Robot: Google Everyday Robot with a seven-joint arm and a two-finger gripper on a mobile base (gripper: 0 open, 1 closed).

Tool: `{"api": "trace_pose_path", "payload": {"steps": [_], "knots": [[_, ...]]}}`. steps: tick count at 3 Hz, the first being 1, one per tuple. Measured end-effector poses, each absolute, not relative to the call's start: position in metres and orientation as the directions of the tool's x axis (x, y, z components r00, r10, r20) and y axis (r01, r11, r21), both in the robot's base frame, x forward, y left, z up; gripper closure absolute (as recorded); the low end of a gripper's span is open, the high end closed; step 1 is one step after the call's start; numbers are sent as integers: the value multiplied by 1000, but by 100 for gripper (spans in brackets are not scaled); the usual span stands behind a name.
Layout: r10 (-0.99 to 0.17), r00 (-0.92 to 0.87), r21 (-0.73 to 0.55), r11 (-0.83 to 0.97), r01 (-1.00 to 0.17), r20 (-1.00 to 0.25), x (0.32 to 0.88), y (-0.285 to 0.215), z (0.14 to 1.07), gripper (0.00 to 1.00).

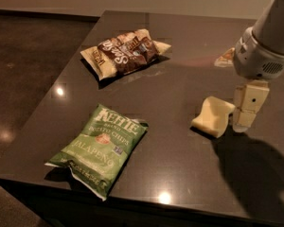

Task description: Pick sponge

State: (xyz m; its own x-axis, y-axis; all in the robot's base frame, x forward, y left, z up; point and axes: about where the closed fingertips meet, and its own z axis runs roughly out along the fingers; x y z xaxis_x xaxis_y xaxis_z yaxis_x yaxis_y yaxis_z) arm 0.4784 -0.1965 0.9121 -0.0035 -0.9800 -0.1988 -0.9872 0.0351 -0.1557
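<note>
The sponge [212, 116], a small pale yellow block, lies on the dark table [180, 79] at the right. Its right edge is clear of my gripper. My gripper [244, 112] hangs down from the white wrist [260, 58] and stands above the sponge's right edge, well over the table and not touching it. The sponge is not lifted.
A green Kettle jalapeño chip bag [102, 145] lies near the table's front left edge. A brown chip bag [125, 51] lies at the back left. My gripper's other finger [224, 58] shows behind the wrist. The floor drops away on the left.
</note>
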Motion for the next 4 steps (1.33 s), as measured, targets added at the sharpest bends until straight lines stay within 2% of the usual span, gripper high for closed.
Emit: {"api": "trace_pose_path", "payload": {"steps": [2,4], "knots": [[-962,169,-104,-150,-983,-216,475,-171,872,0],[-951,228,-75,-217,-973,-209,473,-165,850,0]]}}
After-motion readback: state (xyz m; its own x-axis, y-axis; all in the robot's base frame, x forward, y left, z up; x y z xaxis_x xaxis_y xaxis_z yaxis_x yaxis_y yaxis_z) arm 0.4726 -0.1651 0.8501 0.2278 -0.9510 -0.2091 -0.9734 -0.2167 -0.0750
